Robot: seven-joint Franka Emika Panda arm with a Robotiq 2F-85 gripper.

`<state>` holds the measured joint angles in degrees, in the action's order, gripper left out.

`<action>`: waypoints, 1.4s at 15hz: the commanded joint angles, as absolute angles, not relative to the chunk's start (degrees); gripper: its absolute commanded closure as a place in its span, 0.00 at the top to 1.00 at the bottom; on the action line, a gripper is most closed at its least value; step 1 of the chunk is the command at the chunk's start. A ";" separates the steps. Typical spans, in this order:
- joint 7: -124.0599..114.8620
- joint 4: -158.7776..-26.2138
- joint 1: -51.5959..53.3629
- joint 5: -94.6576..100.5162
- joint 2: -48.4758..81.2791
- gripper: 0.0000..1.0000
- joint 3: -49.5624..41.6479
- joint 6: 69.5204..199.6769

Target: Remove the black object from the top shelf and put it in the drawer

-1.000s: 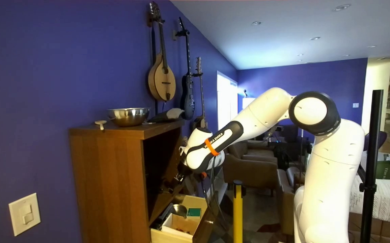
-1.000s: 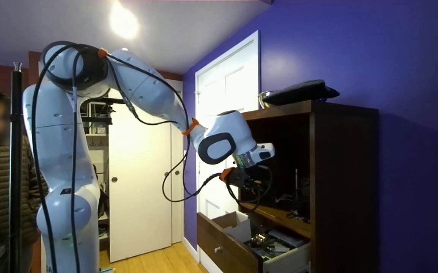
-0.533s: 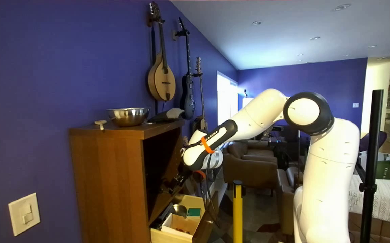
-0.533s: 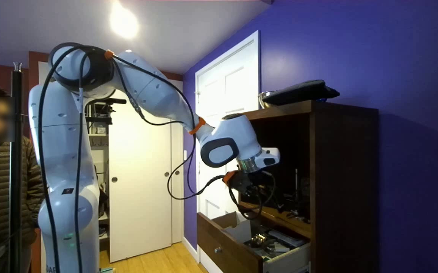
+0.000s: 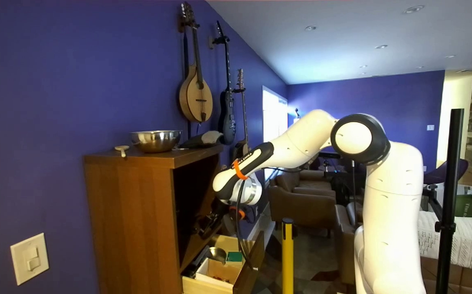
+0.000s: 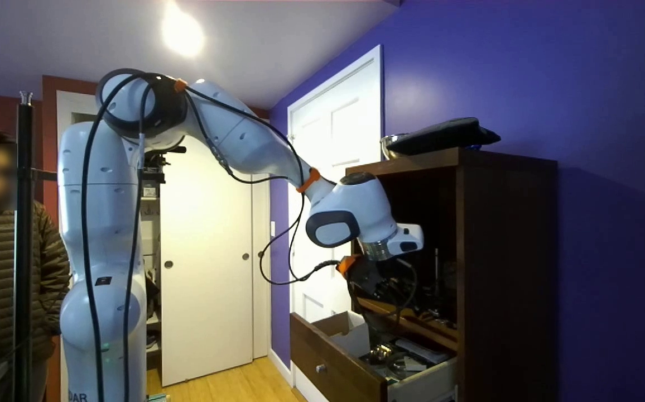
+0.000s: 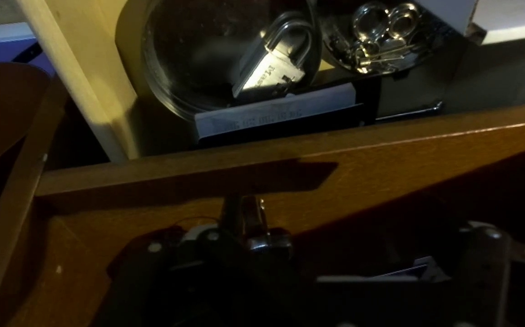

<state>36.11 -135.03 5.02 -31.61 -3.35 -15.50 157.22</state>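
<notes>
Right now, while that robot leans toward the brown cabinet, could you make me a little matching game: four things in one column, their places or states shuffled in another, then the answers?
Things
1. drawer
2. large metal bowl
3. padlock
4. tan stringed instrument

Places or states
A. hanging on the blue-purple wall
B. lying inside the drawer
C. pulled open
D. on top of the cabinet

Pairs: 1-C; 2-D; 3-B; 4-A

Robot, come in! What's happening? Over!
Gripper at top shelf, grip too dark to tell. Can pick out black object. Drawer open; padlock, white box inside may take up room.
</notes>
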 commanded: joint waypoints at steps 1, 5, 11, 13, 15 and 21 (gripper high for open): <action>39.24 -132.71 5.28 -34.84 -0.11 0.77 -15.76 157.78; 40.40 -131.97 5.23 -36.60 1.76 0.54 -15.36 159.14; 41.19 -130.65 5.19 -38.41 3.46 0.57 -14.83 162.08; 40.80 -130.57 5.13 -37.83 3.73 0.31 -14.73 162.69; 40.63 -130.72 5.06 -37.52 3.55 0.18 -14.76 163.96; 41.68 -131.86 4.77 -38.47 0.41 0.00 -14.83 164.77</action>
<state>39.33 -131.69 4.93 -35.99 2.29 -15.04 165.01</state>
